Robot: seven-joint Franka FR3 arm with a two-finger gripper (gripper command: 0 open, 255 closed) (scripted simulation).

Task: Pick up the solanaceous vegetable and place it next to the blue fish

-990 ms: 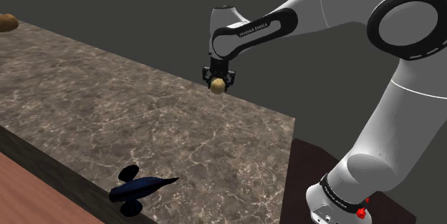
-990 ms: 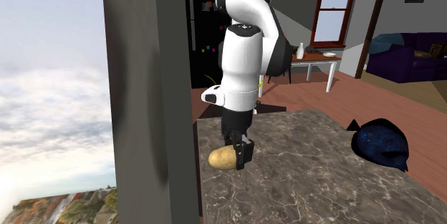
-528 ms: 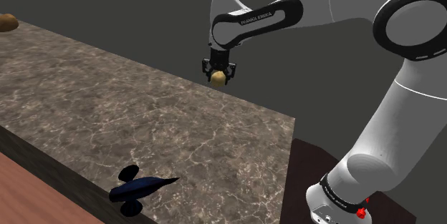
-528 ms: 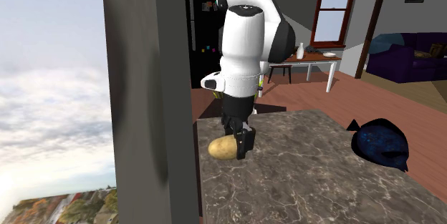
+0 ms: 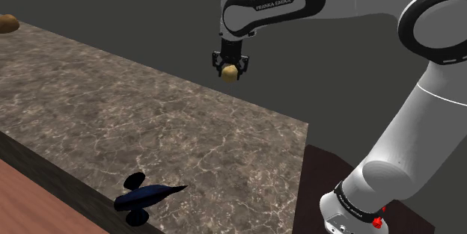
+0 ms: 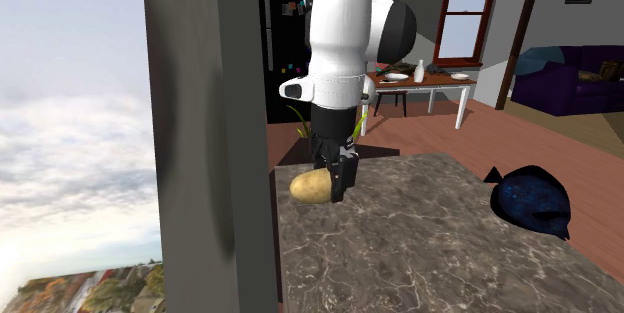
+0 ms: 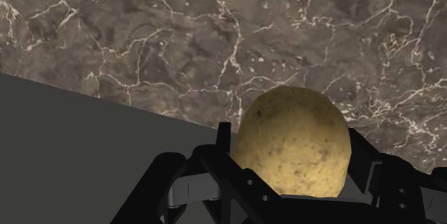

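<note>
The pincer (image 5: 230,70) pinches a yellowish-brown potato (image 5: 230,73) between its two black fingers. The potato hangs in the air, clear of the marbled brown counter (image 5: 112,105), over the counter's far edge in the upper middle of the shoulder view. The blue fish (image 5: 146,194) lies well apart from it at the lower left of that frame, close to the counter's near edge. The step in hand looks like the carry. It should go best with the height kept and the potato swept across toward the lower left of that frame, then lowered only once it is beside the fish. In the wrist view the fingers seem to clasp the round potato about its middle, so a steady squeeze and no sudden swing should keep it from slipping. Since the fish lies so near the edge, the inner side of the fish is likely the safer spot. The potato could roll, so it should rest on the counter before the fingers part. As for containers, the fish lies bare on the counter, as does a second brownish lump (image 5: 7,23) at the upper left corner. At the upper right of the second exterior view a far-off table (image 6: 440,83) bears a white bottle (image 6: 420,69), whose contents I cannot tell.
</note>
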